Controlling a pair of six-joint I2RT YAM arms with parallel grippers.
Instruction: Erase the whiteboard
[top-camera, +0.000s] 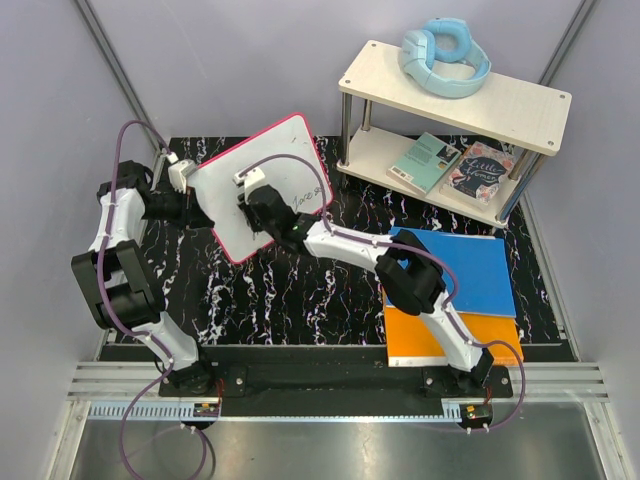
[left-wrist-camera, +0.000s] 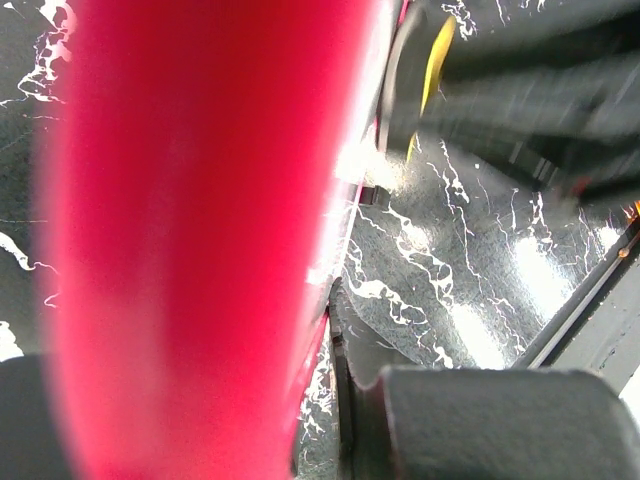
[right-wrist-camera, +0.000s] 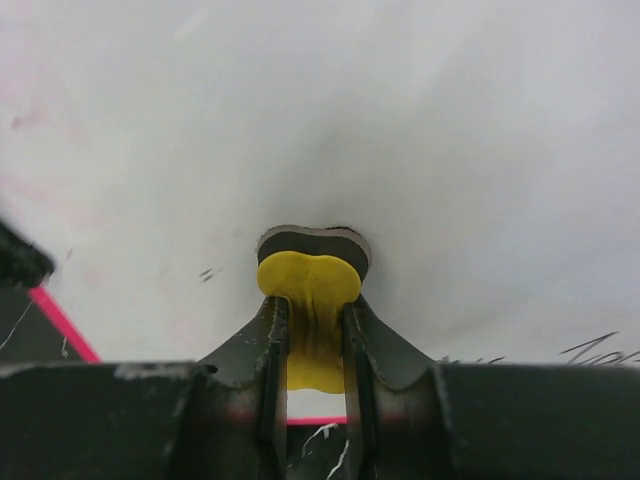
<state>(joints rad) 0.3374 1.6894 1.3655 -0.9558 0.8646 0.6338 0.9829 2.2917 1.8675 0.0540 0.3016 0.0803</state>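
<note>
Right gripper (right-wrist-camera: 310, 330) is pinched tight on a yellow eraser (right-wrist-camera: 308, 280), which presses against the whiteboard (top-camera: 225, 215) face. Left gripper (top-camera: 188, 190) clamps the board's left edge (pink rim between its fingers), tilting it above the black marbled mat (top-camera: 300, 300). Behind stands a shelf (top-camera: 520, 105) bearing blue headphones (top-camera: 422, 52).

Bright, even overhead light fills our top view, shadows soft beneath the shelf (top-camera: 520, 105). Up close at the left wrist, we find the whiteboard (left-wrist-camera: 200, 240) a red blur, glare patches on the glossy tabletop (left-wrist-camera: 480, 320).
</note>
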